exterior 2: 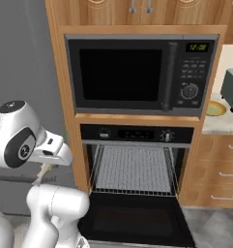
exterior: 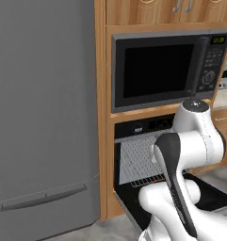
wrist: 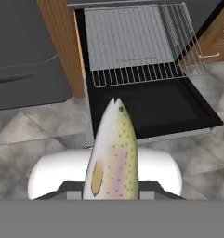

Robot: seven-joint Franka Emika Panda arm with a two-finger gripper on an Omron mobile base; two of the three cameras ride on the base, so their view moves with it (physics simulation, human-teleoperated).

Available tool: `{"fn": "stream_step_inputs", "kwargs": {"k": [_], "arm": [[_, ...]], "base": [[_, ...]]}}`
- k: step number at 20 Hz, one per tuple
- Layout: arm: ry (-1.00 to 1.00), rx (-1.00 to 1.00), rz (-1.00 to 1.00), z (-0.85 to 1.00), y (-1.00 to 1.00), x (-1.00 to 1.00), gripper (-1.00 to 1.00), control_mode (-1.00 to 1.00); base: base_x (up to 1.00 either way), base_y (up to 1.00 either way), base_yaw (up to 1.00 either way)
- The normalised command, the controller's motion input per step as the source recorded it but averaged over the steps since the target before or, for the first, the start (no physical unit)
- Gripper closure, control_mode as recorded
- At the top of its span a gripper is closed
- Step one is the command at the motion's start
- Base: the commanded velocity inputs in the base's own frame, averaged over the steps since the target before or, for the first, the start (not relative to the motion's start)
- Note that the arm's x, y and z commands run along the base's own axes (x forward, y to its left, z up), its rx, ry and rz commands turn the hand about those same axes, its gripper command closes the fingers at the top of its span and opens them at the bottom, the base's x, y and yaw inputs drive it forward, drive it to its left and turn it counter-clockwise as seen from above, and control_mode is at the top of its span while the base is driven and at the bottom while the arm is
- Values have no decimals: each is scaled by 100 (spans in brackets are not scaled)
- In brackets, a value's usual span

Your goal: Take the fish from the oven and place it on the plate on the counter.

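The fish (wrist: 112, 153), speckled pale with a pink stripe, sticks out from between my fingers in the hand view, head pointing at the oven. In the right base view my gripper (exterior 2: 44, 167) hangs left of the oven (exterior 2: 137, 169), shut on the fish (exterior 2: 42, 173), which shows as a pale sliver under the hand. The oven door (exterior 2: 137, 220) lies folded down and its wire rack (wrist: 132, 44) is bare. The yellow plate (exterior 2: 215, 108) sits on the counter (exterior 2: 223, 126) at the right, well away from my gripper.
A black microwave (exterior 2: 137, 72) with a green clock is built in above the oven. A pale grey-green toaster box (exterior 2: 231, 88) stands behind the plate. A tall grey fridge (exterior: 44, 117) fills the left side. Wooden drawers (exterior 2: 219, 169) sit under the counter.
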Motion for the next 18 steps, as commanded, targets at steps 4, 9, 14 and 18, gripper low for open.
{"fn": "stream_step_inputs", "kwargs": {"k": [4, 9, 14, 18], "arm": [[0, 0, 0, 0, 0, 0, 100, 100], [0, 0, 0, 0, 0, 0, 100, 100], [0, 0, 0, 0, 0, 0, 100, 100], [0, 0, 0, 0, 0, 0, 100, 100]], "base": [[0, -100, 2], [-16, -98, 29], [-3, -100, 25], [29, -100, 36]]}}
